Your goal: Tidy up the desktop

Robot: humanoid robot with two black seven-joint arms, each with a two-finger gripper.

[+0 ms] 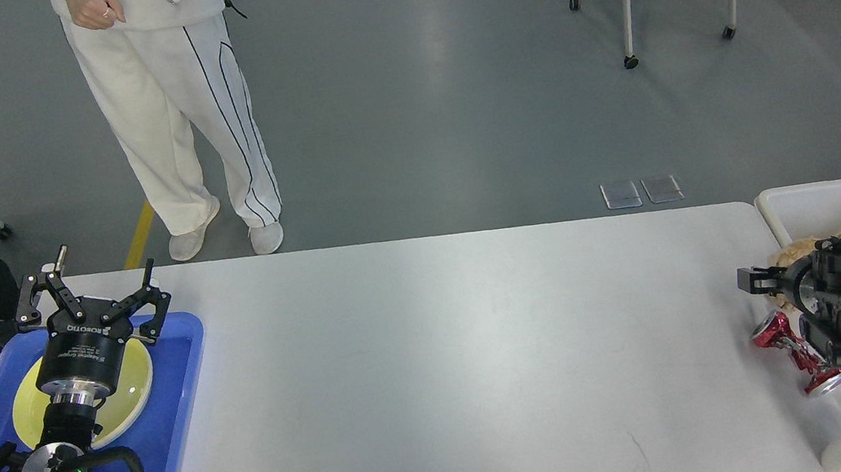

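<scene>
The crushed red can [799, 355] lies tilted at the lower right of the worktop [447, 364], just beside the right gripper [756, 279], whose opening cannot be told, far from the wide-open left gripper [91, 303].

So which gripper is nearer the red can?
Right. The right gripper is just above and beside the red can; the left gripper is across the desktop, over the blue tray.
</scene>
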